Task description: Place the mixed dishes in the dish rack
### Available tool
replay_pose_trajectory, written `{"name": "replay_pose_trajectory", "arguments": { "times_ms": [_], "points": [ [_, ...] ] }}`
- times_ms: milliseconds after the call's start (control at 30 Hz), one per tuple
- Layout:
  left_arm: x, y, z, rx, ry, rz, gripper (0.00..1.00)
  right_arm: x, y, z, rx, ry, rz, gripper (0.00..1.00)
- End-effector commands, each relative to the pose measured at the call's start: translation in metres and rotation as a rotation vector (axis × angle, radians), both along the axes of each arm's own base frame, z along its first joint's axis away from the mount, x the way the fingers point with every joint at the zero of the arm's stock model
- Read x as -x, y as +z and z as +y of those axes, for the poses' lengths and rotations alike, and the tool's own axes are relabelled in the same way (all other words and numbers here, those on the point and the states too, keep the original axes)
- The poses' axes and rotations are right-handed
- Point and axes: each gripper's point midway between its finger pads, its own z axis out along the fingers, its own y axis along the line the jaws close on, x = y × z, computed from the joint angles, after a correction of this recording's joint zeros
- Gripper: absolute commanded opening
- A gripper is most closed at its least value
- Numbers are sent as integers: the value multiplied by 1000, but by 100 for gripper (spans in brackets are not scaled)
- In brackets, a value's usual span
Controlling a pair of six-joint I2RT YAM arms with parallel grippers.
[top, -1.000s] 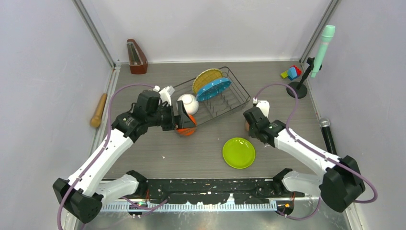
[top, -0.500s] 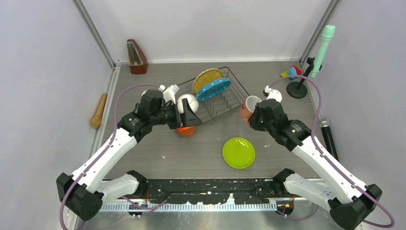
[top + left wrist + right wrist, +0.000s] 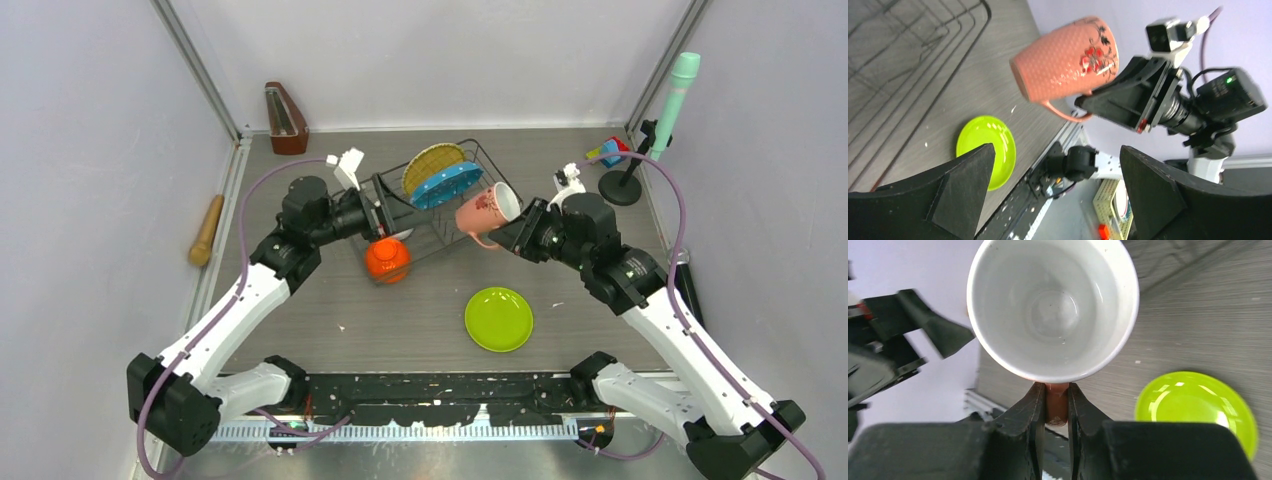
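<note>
My right gripper is shut on the handle of the salmon-pink mug. It holds the mug tipped on its side above the right end of the dish rack. The right wrist view shows the fingers pinching the handle below the mug's white inside. My left gripper is open and empty over the rack's left end, facing the mug. The orange bowl lies upside down at the rack's near edge. The yellow woven plate and teal-blue plate stand in the rack. The lime green plate lies on the table. The white bowl and grey-blue mug are hidden.
A wooden metronome stands at the back left. A wooden roller lies by the left wall. Toy blocks and a teal microphone on a stand are at the back right. A black microphone lies by the right wall.
My right arm lifted the mug off the table and swung it left over the rack, tipping it sideways. My left gripper rose and drew back from the orange bowl.
</note>
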Motion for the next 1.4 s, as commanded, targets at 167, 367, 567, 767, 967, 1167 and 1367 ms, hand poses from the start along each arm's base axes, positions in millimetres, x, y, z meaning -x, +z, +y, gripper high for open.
{"name": "replay_pose_trajectory", "arguments": {
  "times_ms": [167,367,567,767,967,1167,1367],
  "points": [
    [-25,72,12,269,-17,-60,100,9,137,45,-502,203,-267,0],
    [-23,89,6,390,-78,-24,100,5,158,65,-698,282,-240,0],
    [-28,101,2,453,-96,-12,100,-2,163,74,-768,315,-217,0],
    [-30,100,-5,473,-108,26,99,-2,166,80,-807,351,-201,0],
    [-43,96,-7,487,-77,63,93,-4,161,81,-804,347,-191,0],
    [-45,104,-9,502,-84,62,86,-6,148,83,-766,343,-170,0],
    [-43,101,-17,498,-107,81,92,-10,135,89,-727,350,-144,0]
  ]
}}
